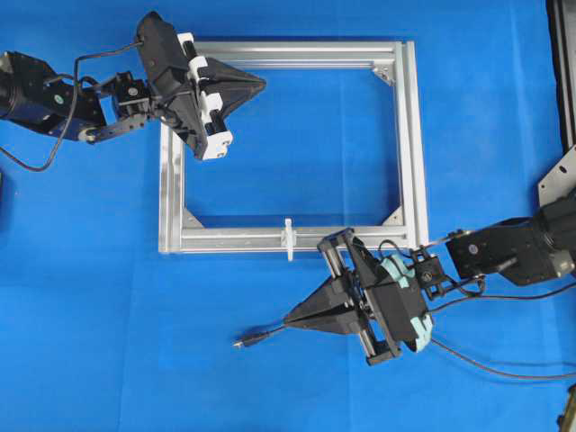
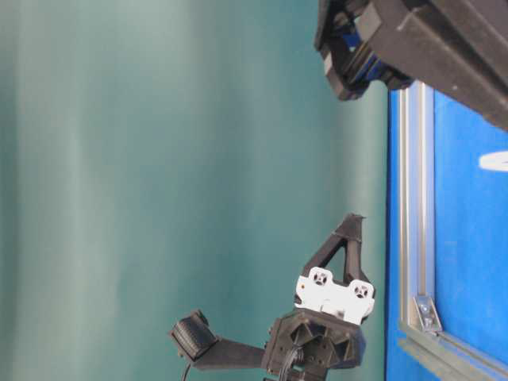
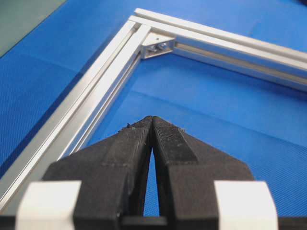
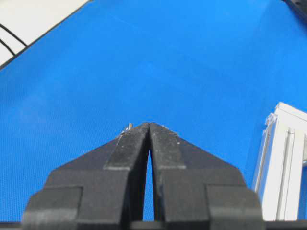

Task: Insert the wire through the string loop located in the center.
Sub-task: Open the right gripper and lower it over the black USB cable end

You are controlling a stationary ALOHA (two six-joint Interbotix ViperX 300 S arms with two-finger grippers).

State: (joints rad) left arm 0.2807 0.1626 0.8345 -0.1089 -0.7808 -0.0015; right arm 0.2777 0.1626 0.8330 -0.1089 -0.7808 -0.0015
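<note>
Evidently nothing was threaded yet. The left tool [image 1: 256, 85] hung clenched and empty over the silver aluminium frame [image 1: 409, 135]; the tiny white upright string loop [image 1: 289, 238] crossed its near bar. The long thin black wire [image 1: 261, 337] lay on the blue tabletop [image 1: 90, 315], running left-right, metallic plug pointing left, beside the right tool [image 1: 290, 320], likewise clenched, holding nothing visible. Next, I judged, that tool must part its jaws and grasp near the plug.

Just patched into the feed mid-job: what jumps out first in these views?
The silver aluminium frame on the blue table, with the small white string loop crossing its near bar. The left claw hangs shut over the frame's top-left corner. The right claw is shut below the frame, with the wire and its plug tip lying just beyond its tips.
</note>
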